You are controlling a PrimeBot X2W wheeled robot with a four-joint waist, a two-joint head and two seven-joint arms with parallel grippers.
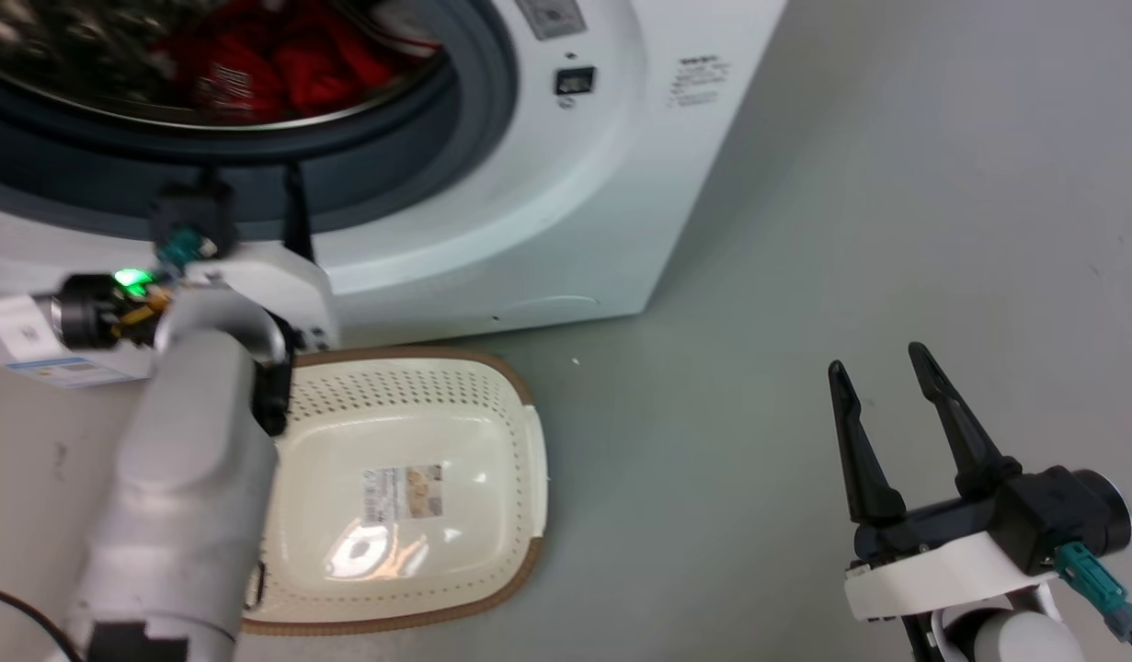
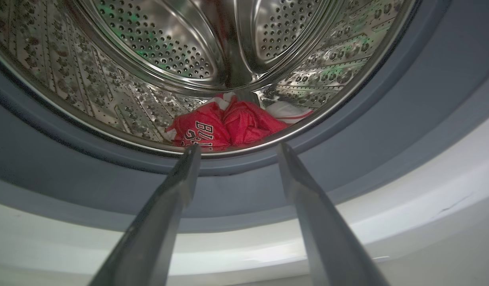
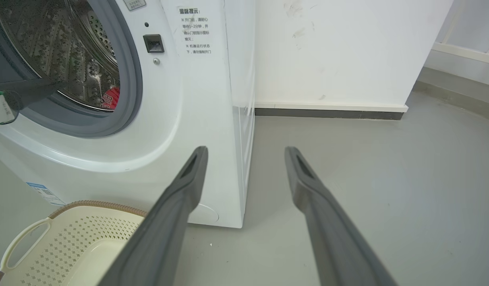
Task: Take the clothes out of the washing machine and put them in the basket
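The washing machine (image 1: 547, 184) stands open, and the red clothes (image 1: 253, 74) lie bunched at the bottom of its steel drum (image 2: 169, 51). In the left wrist view the clothes (image 2: 224, 127) show white lettering just past the drum's lip. My left gripper (image 1: 253, 184) is open and empty at the grey gasket (image 2: 387, 119), short of the clothes; its own view shows the left gripper (image 2: 238, 146) pointing into the porthole. The cream basket (image 1: 520, 391) sits on the floor under the porthole, holding only its label sticker. My right gripper (image 1: 876, 360) hangs open and empty over the floor to the right.
Grey floor (image 1: 805, 230) stretches right of the machine. A white wall (image 3: 339, 51) with a dark baseboard runs behind the washing machine (image 3: 196, 99). The basket (image 3: 69, 238) touches the machine's base, and my pale left forearm (image 1: 179, 478) overlaps its left side.
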